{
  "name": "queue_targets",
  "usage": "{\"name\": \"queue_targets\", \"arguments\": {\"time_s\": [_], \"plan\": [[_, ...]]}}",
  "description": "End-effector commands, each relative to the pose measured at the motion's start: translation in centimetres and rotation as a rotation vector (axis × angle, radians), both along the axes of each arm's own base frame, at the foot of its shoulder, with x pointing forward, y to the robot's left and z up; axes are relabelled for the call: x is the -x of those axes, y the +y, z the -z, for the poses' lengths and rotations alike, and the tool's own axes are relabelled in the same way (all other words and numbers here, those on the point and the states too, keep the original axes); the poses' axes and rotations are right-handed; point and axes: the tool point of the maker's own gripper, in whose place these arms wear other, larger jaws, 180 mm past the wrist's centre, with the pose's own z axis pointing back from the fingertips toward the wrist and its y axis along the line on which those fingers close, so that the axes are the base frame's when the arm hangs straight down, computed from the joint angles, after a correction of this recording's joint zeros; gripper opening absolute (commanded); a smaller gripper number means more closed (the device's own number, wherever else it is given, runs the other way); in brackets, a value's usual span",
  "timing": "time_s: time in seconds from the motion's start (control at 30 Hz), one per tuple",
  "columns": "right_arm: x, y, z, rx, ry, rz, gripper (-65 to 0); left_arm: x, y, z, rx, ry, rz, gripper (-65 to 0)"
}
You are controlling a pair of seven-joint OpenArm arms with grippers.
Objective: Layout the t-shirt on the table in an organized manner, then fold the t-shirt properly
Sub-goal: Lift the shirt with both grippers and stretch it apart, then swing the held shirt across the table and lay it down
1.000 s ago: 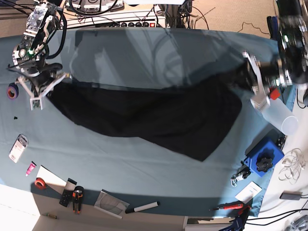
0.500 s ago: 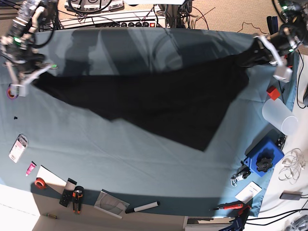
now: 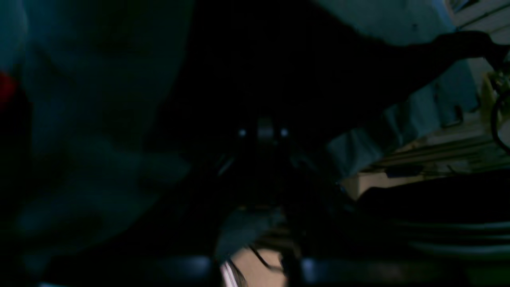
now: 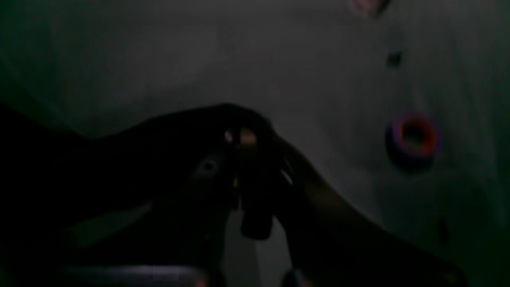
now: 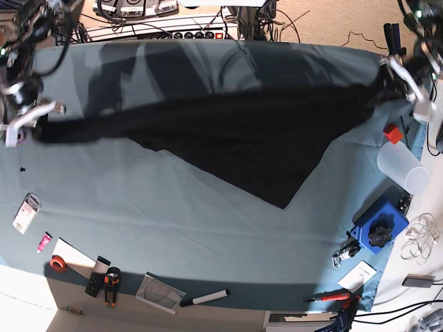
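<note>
The black t-shirt (image 5: 242,138) hangs stretched in a long band across the table (image 5: 173,228), one loose corner drooping toward the front middle. No print shows on it. At the base view's right, near the table's far right corner, my left gripper (image 5: 391,79) is shut on one end of the shirt. At the table's left edge, my right gripper (image 5: 29,124) is shut on the other end. The right wrist view is dark; black t-shirt cloth (image 4: 159,159) bunches at the closed gripper (image 4: 239,137). In the left wrist view the t-shirt (image 3: 279,71) fills the middle.
A purple and red tape roll (image 4: 412,137) lies by the right gripper. A white cup (image 5: 403,169), a red block (image 5: 392,133) and a blue box (image 5: 378,225) sit at the right edge. A marker (image 5: 205,298), pliers (image 5: 111,285) and red tape (image 5: 58,263) line the front edge.
Both grippers have moved outward and toward the far side, pulling the shirt from a wide drape into a tauter band. Its lower corner has slid up the table.
</note>
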Motion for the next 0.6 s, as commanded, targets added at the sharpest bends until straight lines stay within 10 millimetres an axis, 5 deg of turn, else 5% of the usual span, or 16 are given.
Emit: {"name": "queue_targets", "arguments": {"time_s": [0.0,0.17,0.4,0.57], "plan": [[-1.1,-0.4,-2.5,0.036,-0.091,-0.002,-65.0,-1.4,0.3,-2.1,0.003,-0.083,-0.003,-65.0],[-3.6,-1.4,-5.3,0.106,-0.204,0.027,-65.0,-6.6,0.1,-6.4,-0.022,-0.274,-0.009,-65.0],[-10.7,-1.7,-2.9,0.040,-0.165,-0.025,-65.0,-13.9,-2.7,-7.6,-0.300,-0.410,0.022,-65.0],[-16.3,-2.2,-3.2,-0.037,-0.176,-0.007,-65.0,-19.1,-3.5,-8.4,-0.475,-0.450,-0.004,-65.0]]}}
